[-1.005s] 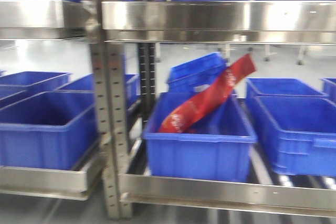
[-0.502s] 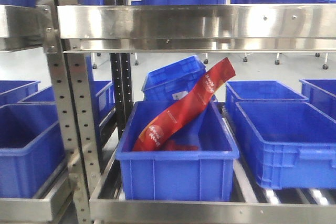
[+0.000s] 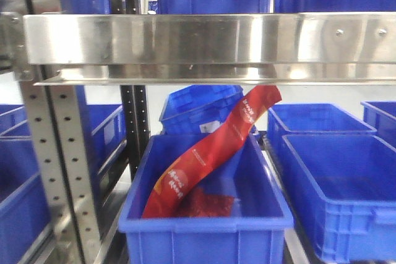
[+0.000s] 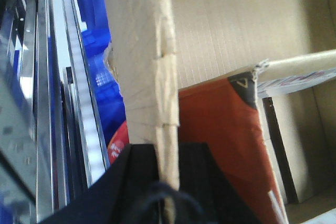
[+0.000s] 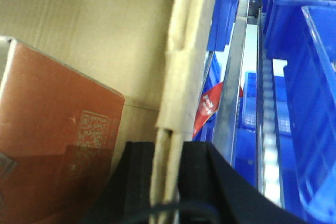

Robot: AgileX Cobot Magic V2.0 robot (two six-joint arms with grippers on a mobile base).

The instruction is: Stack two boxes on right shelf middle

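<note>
Both grippers hold one brown cardboard box by opposite walls. In the left wrist view my left gripper (image 4: 167, 148) is shut on the pale wall edge of the box (image 4: 142, 51). An orange-red flat pack (image 4: 220, 129) lies inside. In the right wrist view my right gripper (image 5: 168, 142) is shut on the doubled wall of the box (image 5: 191, 51), with a red-brown pack bearing a QR code (image 5: 58, 129) inside. A second box cannot be told apart. The steel shelf rail (image 3: 210, 44) spans the front view; neither gripper nor box shows there.
Under the rail a blue bin (image 3: 207, 230) holds a long red packet (image 3: 210, 153). More blue bins (image 3: 337, 177) stand beside and behind it. A perforated steel post (image 3: 59, 171) rises at the left. White roller tracks (image 5: 268, 129) run beside the held box.
The front view has drawn closer to the rack. The steel rail now looks larger and lower in the frame, the post has slid left, and the bin with the red packet looms nearer.
</note>
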